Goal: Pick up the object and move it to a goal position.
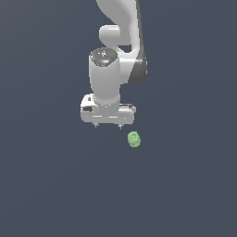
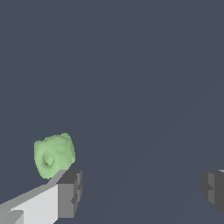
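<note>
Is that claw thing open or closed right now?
Open. In the wrist view the gripper's two fingers stand far apart with nothing between them; the green blob sits outside them, beside one finger.

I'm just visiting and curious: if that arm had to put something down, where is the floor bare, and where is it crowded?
Almost everywhere is bare: the dark surface stretches unbroken on all sides. The only occupied patch is where the pale green lumpy object lies, just off the exterior view's right of the open gripper. In the wrist view it sits beside one finger, not between them.
</note>
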Tool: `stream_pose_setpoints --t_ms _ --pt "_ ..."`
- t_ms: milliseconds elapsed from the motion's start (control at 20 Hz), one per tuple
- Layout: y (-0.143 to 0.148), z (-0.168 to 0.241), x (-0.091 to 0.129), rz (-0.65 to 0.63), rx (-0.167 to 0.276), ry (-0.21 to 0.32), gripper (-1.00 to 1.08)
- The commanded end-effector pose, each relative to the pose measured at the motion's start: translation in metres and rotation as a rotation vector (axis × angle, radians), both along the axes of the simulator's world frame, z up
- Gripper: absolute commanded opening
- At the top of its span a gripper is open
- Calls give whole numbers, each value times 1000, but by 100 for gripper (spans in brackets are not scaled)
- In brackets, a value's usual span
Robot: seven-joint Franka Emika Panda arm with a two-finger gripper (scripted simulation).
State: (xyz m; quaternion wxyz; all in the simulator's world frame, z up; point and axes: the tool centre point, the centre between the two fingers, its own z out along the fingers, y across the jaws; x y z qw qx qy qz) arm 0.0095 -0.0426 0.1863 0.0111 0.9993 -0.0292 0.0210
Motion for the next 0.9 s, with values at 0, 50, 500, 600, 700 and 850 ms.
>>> stream_pose_setpoints --t_ms 0,50,500,600,700,850 --pt "0 0 0 0 0 0 100" --pt "0 0 0 0 0 0 100" --pt "-22 -10 -6 21 -34 17 100" --pt "-23 -9 -6 19 -34 17 100" --pt "-18 -11 -5 25 -32 17 100" --pt "-2 -21 -4 51 -27 20 100"
